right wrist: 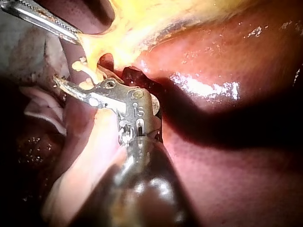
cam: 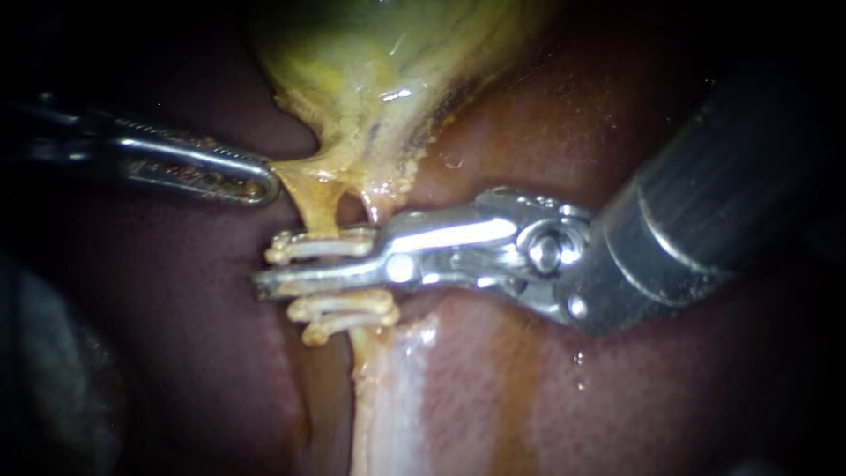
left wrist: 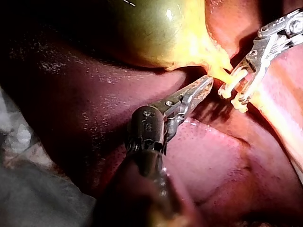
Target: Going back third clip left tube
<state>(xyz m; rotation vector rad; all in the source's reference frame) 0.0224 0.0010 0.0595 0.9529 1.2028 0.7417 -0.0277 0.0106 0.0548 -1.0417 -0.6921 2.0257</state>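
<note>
The left instrument (cam: 260, 183) came in low over the liver's (cam: 573, 397) dark left side, a thin steel shaft ending in two slim, ridged jaws with a rounded tip. Those jaws lay pressed together on the yellow lower edge of the gallbladder (cam: 379, 53), and a stringy tongue of that tissue was drawn taut towards them. The gallbladder itself was a smooth, wet, green-yellow sac that narrowed downward into ragged, fatty yellow strands.

From those strands the tube (cam: 317, 211) ran down over the liver, amber and slick. Three cream, two-pronged clips crossed it. One clip (cam: 322, 245) sat high on it. The other two (cam: 344, 306) (cam: 339, 328) lay close together lower down, the lowest slightly askew. Below them a pale band (cam: 388, 414) continued down the liver's surface, whitish and glossy.

The right instrument (cam: 282, 275) reached in from the liver's right side, slanting down from the upper right. It had a thick, dull-grey shaft, a bright pinned wrist and long, narrow, polished jaws. These stood slightly spread at the tube. The lower jaw lay across the tube between the upper clip and the lower pair, while the upper jaw ran up against the upper clip. I could not tell whether either jaw touched the tube. To the right the liver was red-brown, finely stippled and wet.
</note>
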